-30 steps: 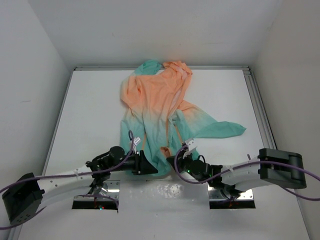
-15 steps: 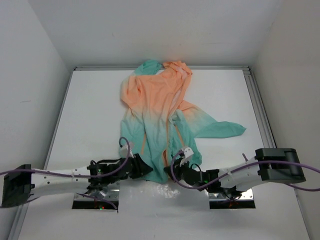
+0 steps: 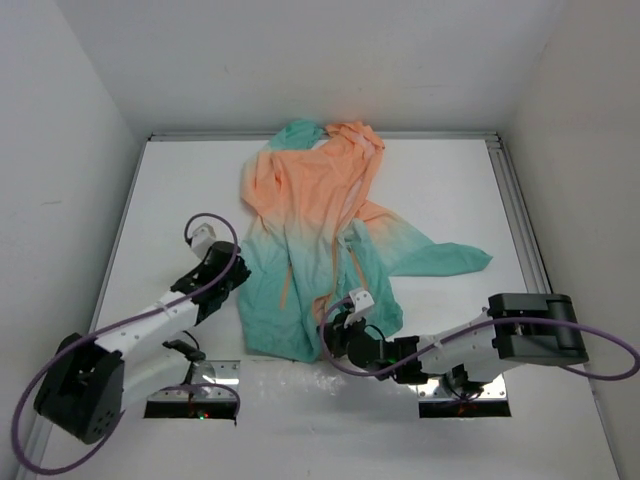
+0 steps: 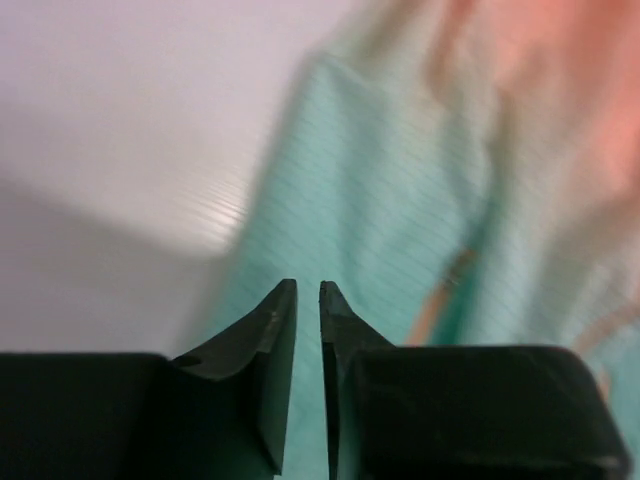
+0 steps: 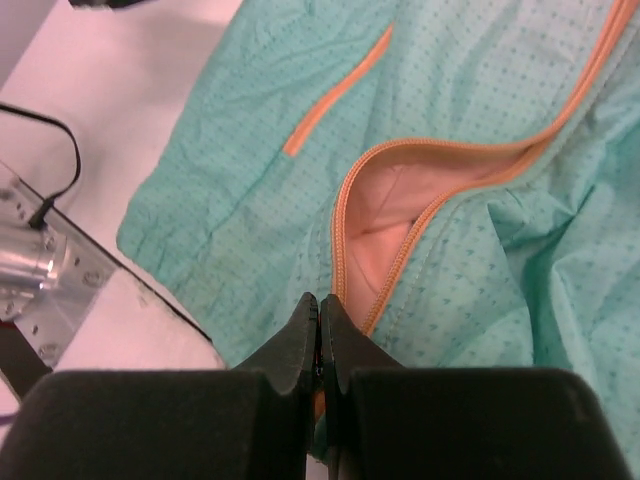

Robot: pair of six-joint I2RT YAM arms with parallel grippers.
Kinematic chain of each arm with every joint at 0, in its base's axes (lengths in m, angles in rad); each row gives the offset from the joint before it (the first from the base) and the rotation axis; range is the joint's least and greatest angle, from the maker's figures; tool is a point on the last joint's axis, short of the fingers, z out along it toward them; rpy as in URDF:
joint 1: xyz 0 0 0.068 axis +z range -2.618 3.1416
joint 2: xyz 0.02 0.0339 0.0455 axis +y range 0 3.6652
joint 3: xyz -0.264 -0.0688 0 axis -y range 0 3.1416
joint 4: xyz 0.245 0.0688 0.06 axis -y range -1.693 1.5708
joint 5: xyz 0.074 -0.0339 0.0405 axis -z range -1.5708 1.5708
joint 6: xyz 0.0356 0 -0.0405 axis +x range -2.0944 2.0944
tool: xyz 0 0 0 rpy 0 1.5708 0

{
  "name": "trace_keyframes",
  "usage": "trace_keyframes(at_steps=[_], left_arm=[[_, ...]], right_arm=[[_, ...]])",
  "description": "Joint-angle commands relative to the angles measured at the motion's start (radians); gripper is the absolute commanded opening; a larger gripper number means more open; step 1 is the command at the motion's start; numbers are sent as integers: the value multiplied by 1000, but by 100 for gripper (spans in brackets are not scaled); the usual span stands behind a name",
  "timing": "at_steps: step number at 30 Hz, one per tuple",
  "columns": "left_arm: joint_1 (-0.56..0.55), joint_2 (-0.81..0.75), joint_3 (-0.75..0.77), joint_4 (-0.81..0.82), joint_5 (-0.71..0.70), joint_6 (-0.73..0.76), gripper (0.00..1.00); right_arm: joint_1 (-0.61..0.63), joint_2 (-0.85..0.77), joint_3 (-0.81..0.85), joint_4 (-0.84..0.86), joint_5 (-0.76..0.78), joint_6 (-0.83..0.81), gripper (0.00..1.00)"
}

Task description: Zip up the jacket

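The jacket (image 3: 310, 200) lies flat on the white table, peach above and teal below. Its orange front zipper (image 5: 345, 210) gapes open at the hem and shows the peach lining. My right gripper (image 3: 328, 338) is at the near hem, and in the right wrist view it (image 5: 320, 298) is shut on the bottom end of the zipper. My left gripper (image 3: 238, 272) hovers at the jacket's left teal edge. In the blurred left wrist view it (image 4: 308, 285) has its fingers almost together with nothing between them, above teal fabric (image 4: 400, 200).
An orange pocket zipper (image 5: 340, 90) runs left of the front opening. Metal base plates (image 3: 195, 375) (image 3: 465, 395) sit at the near edge, with a black cable (image 5: 60, 150) beside one. White walls and a rail (image 3: 515, 220) bound the table.
My left gripper left the near hem and swung up and left to the jacket's left edge. My right gripper slid left along the hem, still shut on the zipper end.
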Motion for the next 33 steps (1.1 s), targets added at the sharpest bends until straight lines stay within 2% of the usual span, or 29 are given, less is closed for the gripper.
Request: trace_keyframes(at_steps=[1, 2, 4, 6, 7, 9, 12, 15, 16, 19, 22, 23, 24, 25, 26, 28, 31, 33], left_arm=[[152, 90, -24, 111, 82, 99, 13], [216, 115, -18, 159, 109, 104, 8], [246, 195, 16, 187, 160, 122, 5], [252, 257, 44, 218, 168, 138, 1], [257, 338, 80, 239, 194, 148, 0], [257, 431, 120, 259, 262, 167, 0], [232, 534, 198, 286, 269, 179, 0], [232, 639, 318, 282, 364, 193, 0], [232, 734, 411, 268, 392, 193, 0], [234, 888, 554, 277, 479, 173, 0], [225, 989, 729, 259, 540, 168, 3], [218, 997, 772, 217, 550, 188, 8], [212, 979, 822, 198, 539, 200, 13], [202, 956, 829, 158, 524, 214, 26], [195, 922, 820, 153, 496, 227, 31], [182, 755, 681, 211, 479, 218, 41], [151, 469, 405, 268, 467, 185, 40], [79, 265, 247, 233, 426, 190, 33]], right_arm=[[-27, 21, 42, 43, 14, -27, 0], [-41, 24, 41, 55, 2, -27, 0], [-55, 29, 39, 63, -21, -36, 0], [-78, 40, 44, 69, -36, -42, 0], [-90, 46, 44, 79, -50, -46, 0], [-104, 57, 48, 90, -61, -46, 0], [-136, 86, 54, 118, -79, -44, 0], [-175, 127, 80, 132, -92, -35, 0], [-185, 138, 88, 135, -98, -33, 0], [-224, 170, 123, 133, -105, -12, 0], [-264, 196, 154, 112, -78, 40, 0], [-270, 204, 162, 98, -70, 52, 0], [-271, 210, 177, 92, -53, 75, 0], [-274, 216, 183, 78, -47, 86, 0], [-274, 219, 189, 72, -44, 95, 0], [-274, 222, 202, 56, -36, 123, 0], [-274, 212, 188, 44, -32, 158, 0], [-273, 180, 145, 92, -30, 169, 0]])
